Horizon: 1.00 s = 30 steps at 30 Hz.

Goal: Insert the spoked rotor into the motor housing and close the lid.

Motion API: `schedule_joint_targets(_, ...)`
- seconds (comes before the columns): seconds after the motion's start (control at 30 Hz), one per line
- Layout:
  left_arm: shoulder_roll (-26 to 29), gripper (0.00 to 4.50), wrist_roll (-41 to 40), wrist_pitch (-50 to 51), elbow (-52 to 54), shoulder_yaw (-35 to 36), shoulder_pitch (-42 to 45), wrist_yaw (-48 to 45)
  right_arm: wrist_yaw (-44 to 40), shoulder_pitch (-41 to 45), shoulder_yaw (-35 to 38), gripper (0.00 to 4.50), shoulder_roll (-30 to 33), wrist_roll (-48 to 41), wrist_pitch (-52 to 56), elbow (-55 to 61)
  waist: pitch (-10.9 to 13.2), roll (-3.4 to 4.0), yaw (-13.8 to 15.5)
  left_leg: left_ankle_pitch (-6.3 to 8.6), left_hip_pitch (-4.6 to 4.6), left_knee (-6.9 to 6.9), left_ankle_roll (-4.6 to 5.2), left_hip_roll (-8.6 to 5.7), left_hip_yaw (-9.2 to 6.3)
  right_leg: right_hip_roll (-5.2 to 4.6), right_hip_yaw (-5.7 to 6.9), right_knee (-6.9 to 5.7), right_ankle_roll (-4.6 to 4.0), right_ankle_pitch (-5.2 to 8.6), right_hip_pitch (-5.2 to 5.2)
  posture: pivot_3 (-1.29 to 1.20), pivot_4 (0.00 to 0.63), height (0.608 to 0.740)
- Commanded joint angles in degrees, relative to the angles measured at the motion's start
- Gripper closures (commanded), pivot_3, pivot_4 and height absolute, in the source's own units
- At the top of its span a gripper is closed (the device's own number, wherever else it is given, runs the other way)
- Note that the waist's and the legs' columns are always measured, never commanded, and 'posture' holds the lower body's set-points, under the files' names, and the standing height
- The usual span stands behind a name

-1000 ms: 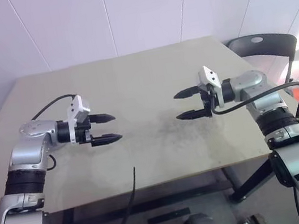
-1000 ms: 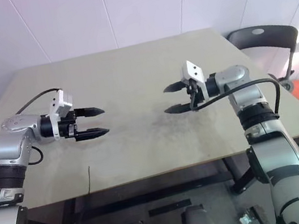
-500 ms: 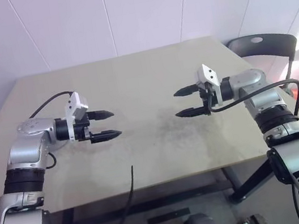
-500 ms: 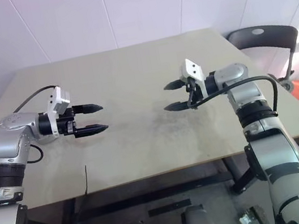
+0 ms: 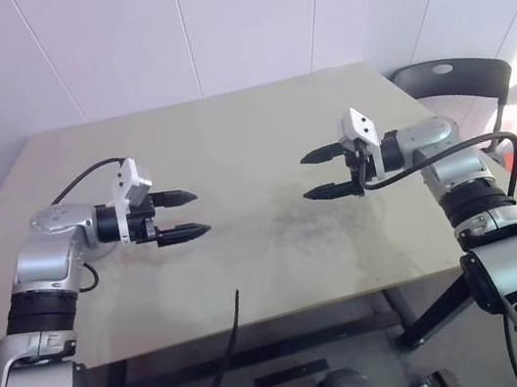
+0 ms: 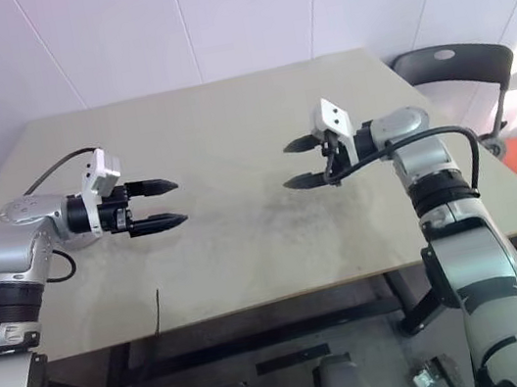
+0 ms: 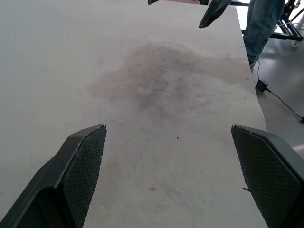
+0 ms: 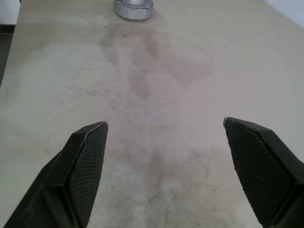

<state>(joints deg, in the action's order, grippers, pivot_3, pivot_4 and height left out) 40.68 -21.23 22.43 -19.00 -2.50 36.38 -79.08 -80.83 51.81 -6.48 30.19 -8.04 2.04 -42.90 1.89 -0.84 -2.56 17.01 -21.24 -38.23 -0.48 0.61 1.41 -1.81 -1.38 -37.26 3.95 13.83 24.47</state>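
Beige desk [image 5: 231, 148] beneath both released end effectors, left [image 5: 179, 216] and right [image 5: 326, 173]: you should locate the parts before reaching.

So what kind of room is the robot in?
Probably a plain test room or workshop: a bare beige table with a worn dark patch, white panel walls, and a black chair beside it.

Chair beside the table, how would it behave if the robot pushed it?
The chair looks stiff: a moulded black shell on a thin metal frame. It is probably light for its size, so a push would likely slide it. Its legs are hidden behind the table, so tipping can't be judged.
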Motion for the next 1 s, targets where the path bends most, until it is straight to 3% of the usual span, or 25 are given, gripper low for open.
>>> schedule_joint_targets(0.03,0.52,0.03,-1.05,0.41,2.20,1.68,0.97,0.36,-0.65,2.36,0.74,0.41,-0.40,-0.61,-1.25,-0.03,0.00,0.00,0.00,0.00,0.00,0.00,0.00,0.00,0.00,0.00,0.00,0.00,0.00,0.00,0.00,0.00,0.000,0.740)
schedule_joint_targets(1.0,2.09,0.03,-2.25,1.56,5.20,3.84,-2.27,2.43,-0.79,5.20,0.61,0.41,-2.35,0.43,-3.88,-4.48,0.00,0.00,0.01,0.00,0.02,-0.02,0.00,0.04,0.00,0.01,-0.02,-0.03,-0.01,0.00,-0.01,0.00,0.000,0.740)
